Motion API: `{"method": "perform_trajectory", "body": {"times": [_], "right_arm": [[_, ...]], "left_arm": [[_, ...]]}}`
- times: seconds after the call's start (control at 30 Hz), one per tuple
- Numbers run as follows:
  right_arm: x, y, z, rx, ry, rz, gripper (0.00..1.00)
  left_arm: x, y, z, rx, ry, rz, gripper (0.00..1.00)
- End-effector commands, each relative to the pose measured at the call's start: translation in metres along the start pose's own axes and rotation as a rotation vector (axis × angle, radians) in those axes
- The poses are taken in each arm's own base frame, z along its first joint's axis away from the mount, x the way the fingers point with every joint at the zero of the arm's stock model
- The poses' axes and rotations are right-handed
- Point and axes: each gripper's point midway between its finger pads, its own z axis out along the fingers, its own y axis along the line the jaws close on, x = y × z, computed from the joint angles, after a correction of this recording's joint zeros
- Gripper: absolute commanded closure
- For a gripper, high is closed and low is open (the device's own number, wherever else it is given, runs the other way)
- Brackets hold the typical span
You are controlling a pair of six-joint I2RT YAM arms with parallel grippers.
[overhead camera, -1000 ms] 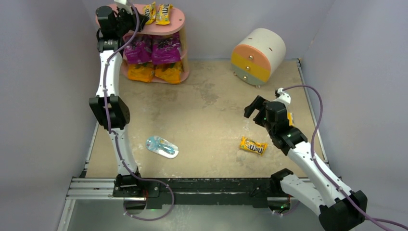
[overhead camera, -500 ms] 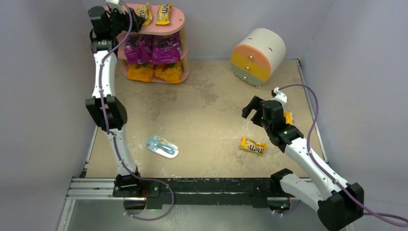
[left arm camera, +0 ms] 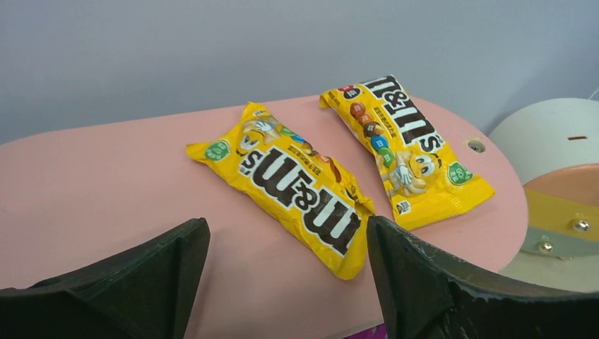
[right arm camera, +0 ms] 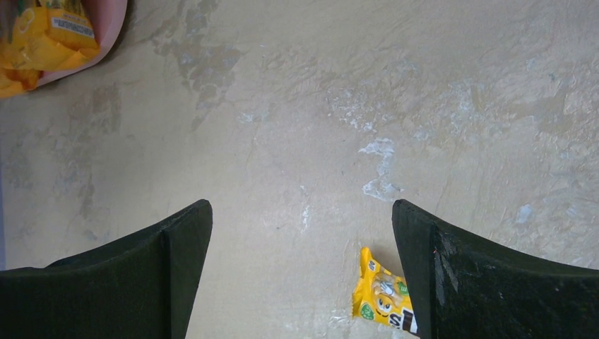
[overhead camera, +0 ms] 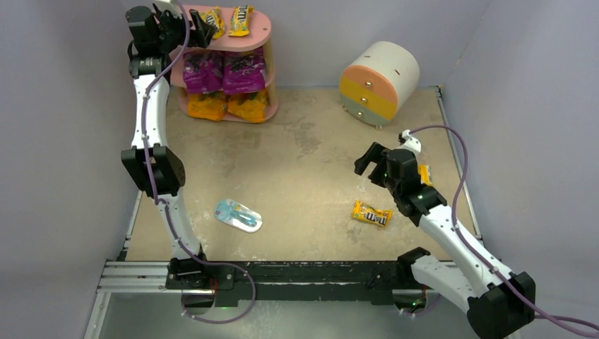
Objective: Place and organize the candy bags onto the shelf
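Shelf top (left arm camera: 106,176), left hand (left arm camera: 286,224) backed away

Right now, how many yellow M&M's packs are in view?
3: two packs side by side on the shelf's top board, one on the table by the right arm. A yellow scrap behind that arm may be a fourth.

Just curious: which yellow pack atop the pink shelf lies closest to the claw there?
The M&M's pack straight ahead of the left gripper; the other pack sits farther right.
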Motion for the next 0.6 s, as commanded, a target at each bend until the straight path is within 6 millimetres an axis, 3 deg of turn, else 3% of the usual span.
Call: {"method": "perform_trajectory", "body": {"times": [0.0, 0.1, 0.27, 0.57], "right_arm": [[-0.003, 0.002, -0.006, -0.022, -0.024, 0.025, 0.01], [-0.002, 0.001, -0.008, -0.022, -0.022, 0.028, 0.01], [-0.002, 0.001, -0.010, -0.014, -0.010, 0.024, 0.01], [-0.003, 0.002, -0.007, -0.012, -0.010, 0.027, 0.01]], "left_arm": [[0.007, -0.027, 0.000, 0.030, 0.052, 0.045, 0.13], [0.015, -0.028, 0.003, -0.026, 0.090, 0.113, 0.10], [0.018, -0.004, 0.001, -0.162, 0.108, 0.130, 0.11], [0.016, 0.015, -0.015, -0.220, 0.121, 0.127, 0.12]]}}
